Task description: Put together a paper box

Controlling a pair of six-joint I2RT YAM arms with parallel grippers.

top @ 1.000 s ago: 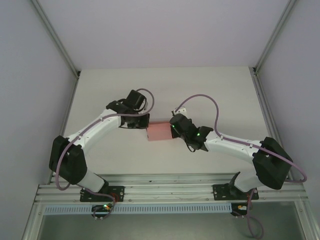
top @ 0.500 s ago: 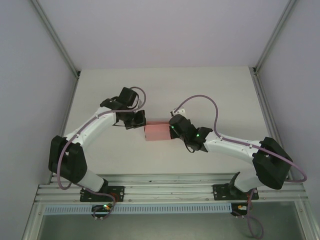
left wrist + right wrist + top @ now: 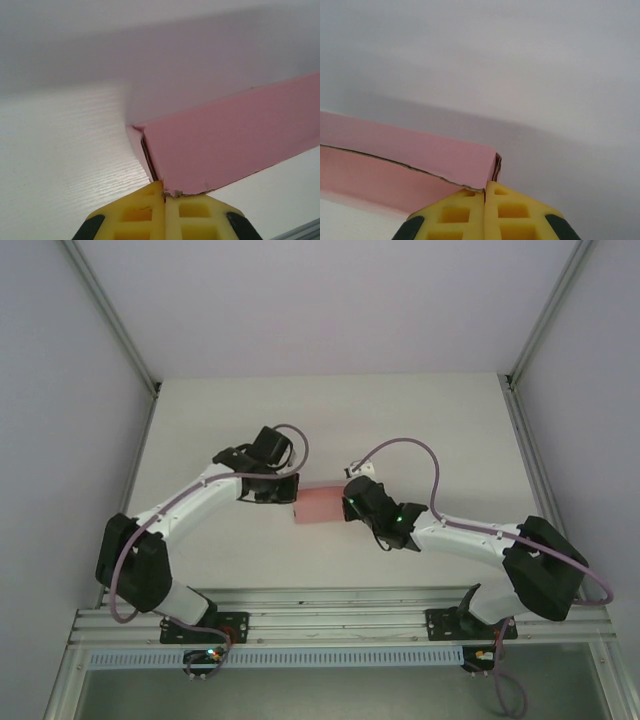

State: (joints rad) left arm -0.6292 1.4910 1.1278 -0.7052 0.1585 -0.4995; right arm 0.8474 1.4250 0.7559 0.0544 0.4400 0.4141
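Observation:
The paper box (image 3: pixel 320 504) is a small pale pink closed box held above the white table (image 3: pixel 330 420) between the two arms. My left gripper (image 3: pixel 292 492) is shut, its yellow fingertips against the box's left end. In the left wrist view that gripper (image 3: pixel 164 192) touches a frayed lower corner of the box (image 3: pixel 235 145), where an end flap stands slightly ajar. My right gripper (image 3: pixel 347 505) is shut at the box's right end. In the right wrist view its tips (image 3: pixel 485 187) sit against the box (image 3: pixel 420 155) at the corner, below a raw card edge.
Grey walls close in the table on three sides, with aluminium posts (image 3: pixel 110 325) at the back corners. An aluminium rail (image 3: pixel 330 625) carrying both arm bases runs along the near edge. Bare white table lies behind and beside the box.
The left gripper drew back to the left from the box half a second ago and has now come back against its left end. The right gripper stayed at the right end, shifting slightly.

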